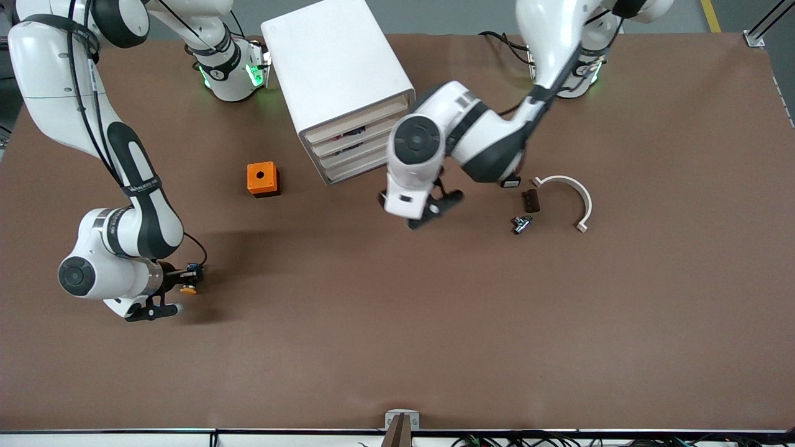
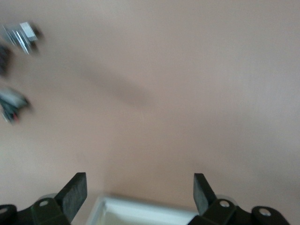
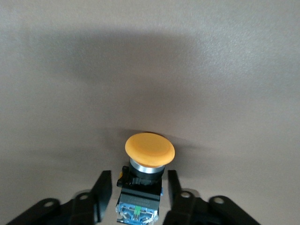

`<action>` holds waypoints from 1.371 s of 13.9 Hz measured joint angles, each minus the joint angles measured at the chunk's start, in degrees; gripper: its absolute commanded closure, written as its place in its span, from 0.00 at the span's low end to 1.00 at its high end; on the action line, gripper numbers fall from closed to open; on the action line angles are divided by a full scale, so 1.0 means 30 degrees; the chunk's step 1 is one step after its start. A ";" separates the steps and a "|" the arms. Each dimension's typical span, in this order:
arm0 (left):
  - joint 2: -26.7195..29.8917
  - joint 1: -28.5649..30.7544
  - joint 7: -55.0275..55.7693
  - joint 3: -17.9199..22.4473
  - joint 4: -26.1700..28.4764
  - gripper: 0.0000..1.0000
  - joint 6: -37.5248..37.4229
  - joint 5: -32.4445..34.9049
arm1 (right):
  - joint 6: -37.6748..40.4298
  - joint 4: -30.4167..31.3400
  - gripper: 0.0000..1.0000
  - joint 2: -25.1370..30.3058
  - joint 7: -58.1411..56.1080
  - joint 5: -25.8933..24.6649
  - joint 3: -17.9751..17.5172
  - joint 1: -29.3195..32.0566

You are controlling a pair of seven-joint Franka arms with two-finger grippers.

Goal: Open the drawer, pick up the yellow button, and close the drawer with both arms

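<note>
Right gripper (image 1: 177, 298): black two-finger gripper low over the brown table (image 1: 435, 347) toward the right arm's end, nearer the front camera than the orange cube; its fingers (image 3: 104, 190) stand slightly apart on either side of the button's body, and the pictures do not settle whether they press it.
Button (image 1: 188, 287): tiny push-button with a round orange cap and blue-black body, between the right gripper's fingers, cap pointing away from the wrist; in the right wrist view (image 3: 149, 154) the cap sits just above the tabletop.
Left gripper (image 1: 435, 208): black two-finger gripper over the table just in front of the cabinet's drawers, fingers (image 2: 75, 192) spread wide and holding nothing.
Drawer (image 1: 360, 121): uppermost white plastic tray in the white boxy rounded cabinet (image 1: 335, 68) near the table's edge by the robot bases, sitting flush with the three below it.
Orange cube with a hole (image 1: 262, 179): on the table beside the cabinet, toward the right arm's end.
White curved plastic piece (image 1: 574, 195): toward the left arm's end, with a dark brown block (image 1: 530, 200) and a small black-and-white part (image 1: 520, 224) beside it.
</note>
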State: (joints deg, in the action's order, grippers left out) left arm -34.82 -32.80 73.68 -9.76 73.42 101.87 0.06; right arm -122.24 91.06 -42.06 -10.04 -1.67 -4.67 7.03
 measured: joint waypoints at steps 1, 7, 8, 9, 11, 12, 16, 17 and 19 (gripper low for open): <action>0.0365 0.0729 -0.0215 0.0013 -0.0004 0.00 -0.0089 0.0544 | -0.0032 -0.0155 0.00 0.0056 -0.0004 0.0000 -0.0005 -0.0003; 0.3000 0.5073 -0.6607 0.0051 -0.0017 0.00 -0.2876 0.1334 | 0.1025 -0.0727 0.00 0.2606 -0.0008 0.0000 -0.0039 -0.0024; 0.3490 0.5809 -0.7683 0.0054 -0.0015 0.00 -0.3191 0.1338 | 0.1410 -0.0745 0.00 0.3230 -0.0008 0.0000 -0.0047 -0.0030; 0.3961 0.6508 -0.8802 0.0051 -0.0015 0.00 -0.3543 0.1342 | 0.1802 -0.0753 0.00 0.3854 0.0087 0.0001 -0.0064 -0.0058; 0.4838 0.7874 -1.1207 0.0050 -0.0004 0.00 -0.4251 0.1344 | 0.2667 -0.0774 0.00 0.5130 0.0934 0.0005 -0.0122 -0.0221; 0.5227 0.8482 -1.2227 0.0047 0.0001 0.00 -0.4587 0.1344 | 0.3177 -0.0789 0.00 0.5837 0.1297 0.0005 -0.0168 -0.0374; 0.6411 1.0201 -1.4704 0.0040 0.0126 0.00 -0.5720 0.1343 | 0.5125 -0.0831 0.00 0.8890 0.2200 0.0005 -0.0221 -0.1274; 0.6696 1.0531 -1.5118 0.0041 0.0309 0.00 -0.5831 0.1343 | 0.5485 -0.0828 0.00 0.9567 0.2399 0.0005 -0.0228 -0.1405; 0.7750 1.0967 -1.6409 0.0108 0.1282 0.00 -0.5823 0.1343 | 0.6070 -0.0821 0.00 1.0727 0.2620 0.0005 -0.0233 -0.1481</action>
State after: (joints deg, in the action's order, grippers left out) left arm -11.57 0.10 24.45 -9.44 77.26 84.40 4.09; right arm -104.03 88.59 -9.88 -2.18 -1.66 -5.37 2.59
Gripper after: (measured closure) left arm 0.000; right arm 0.000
